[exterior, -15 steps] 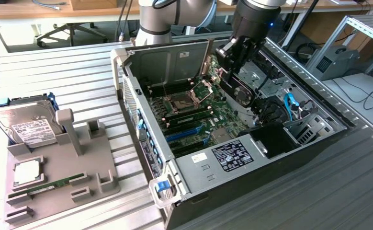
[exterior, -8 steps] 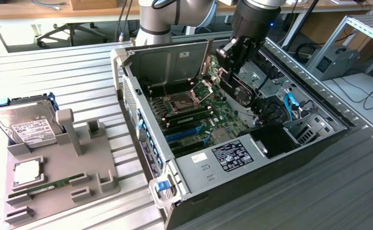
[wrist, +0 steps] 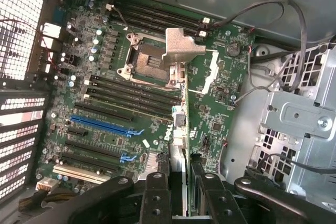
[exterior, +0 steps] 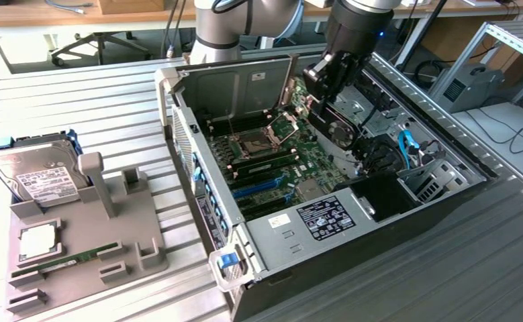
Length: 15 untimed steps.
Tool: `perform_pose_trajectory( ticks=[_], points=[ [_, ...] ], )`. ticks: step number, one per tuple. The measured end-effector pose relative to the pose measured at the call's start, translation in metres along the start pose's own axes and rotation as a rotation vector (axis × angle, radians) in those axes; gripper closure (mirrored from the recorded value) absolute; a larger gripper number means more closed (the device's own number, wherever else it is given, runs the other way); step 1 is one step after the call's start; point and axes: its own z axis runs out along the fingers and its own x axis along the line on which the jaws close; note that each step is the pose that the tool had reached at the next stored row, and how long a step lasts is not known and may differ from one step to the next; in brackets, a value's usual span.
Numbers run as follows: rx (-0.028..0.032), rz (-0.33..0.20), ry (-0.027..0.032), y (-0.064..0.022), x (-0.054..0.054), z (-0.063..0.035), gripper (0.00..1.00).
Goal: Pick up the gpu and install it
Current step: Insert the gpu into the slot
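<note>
Grey case point(exterior: 182, 127) holds motherboard point(wrist: 105, 114); claw point(wrist: 179, 171) apparently grips gpu point(wrist: 181, 51) above it.

Two cameras: one high and far off, one on the wrist and close.

The exterior camera stands high over the table point(exterior: 91, 100) and looks down at a slant. It is far enough to take in the whole open case point(exterior: 333, 231), the tray point(exterior: 109, 228) at the exterior view's left, and the arm point(exterior: 360, 27) over the far side of the case. The wrist camera sits just above the gripper point(wrist: 179, 174) and faces down into the case, near enough that single slots on the motherboard point(wrist: 105, 103) are plain. It looks along the edge of the gpu point(wrist: 180, 103) that the gripper holds. Both views share the motherboard point(exterior: 279, 161), the gpu point(exterior: 340, 129) and the gripper point(exterior: 331, 107).
</note>
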Motion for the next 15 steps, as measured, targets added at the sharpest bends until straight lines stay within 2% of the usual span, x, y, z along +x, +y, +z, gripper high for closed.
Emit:
perform_pose_trajectory(
  ticks=[15],
  points=[
    [-0.0009,-0.031,0.0012,0.0,0.0,0.0,0.73]
  ],
)
